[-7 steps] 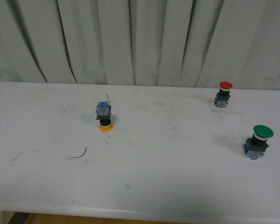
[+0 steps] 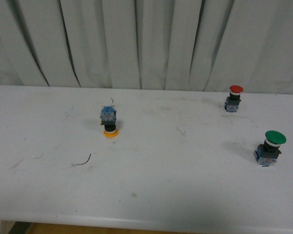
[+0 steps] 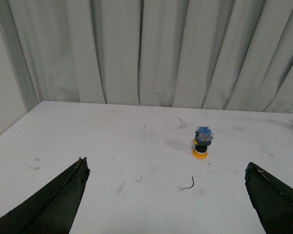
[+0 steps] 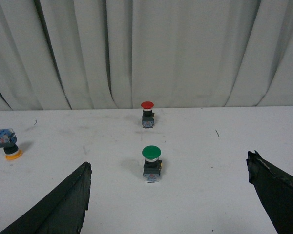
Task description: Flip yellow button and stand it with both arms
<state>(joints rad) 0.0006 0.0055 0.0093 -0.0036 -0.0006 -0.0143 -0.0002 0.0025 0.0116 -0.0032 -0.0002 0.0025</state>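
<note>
– Nothing has moved since half a second back: the table and all three buttons lie exactly as they did. How do the grippers stand?

– The left gripper is spread wide with nothing between its fingers. The right gripper is the same, wide and empty. Neither arm shows in the front view.

– And the yellow button?

– Well ahead of the left gripper, on the table, resting on its cap with the blue contact block uppermost. It is well apart from both tools, and far off to one side of the right one.

– What could spoil the job?

– As I judge it, the button is small and top-heavy, balanced on that cap. A finger arriving off-centre would topple it, and it might roll away before the second arm gets hold. During the flip, the smooth cap could slip from those wedge tips.

– Anything else close by?

– A bent scrap of wire lies nearer the left gripper than the button does and might snag. The green button and the red button sit ahead of the right gripper. If that arm reaches across, it could clip the green one, which is the nearer.
</note>
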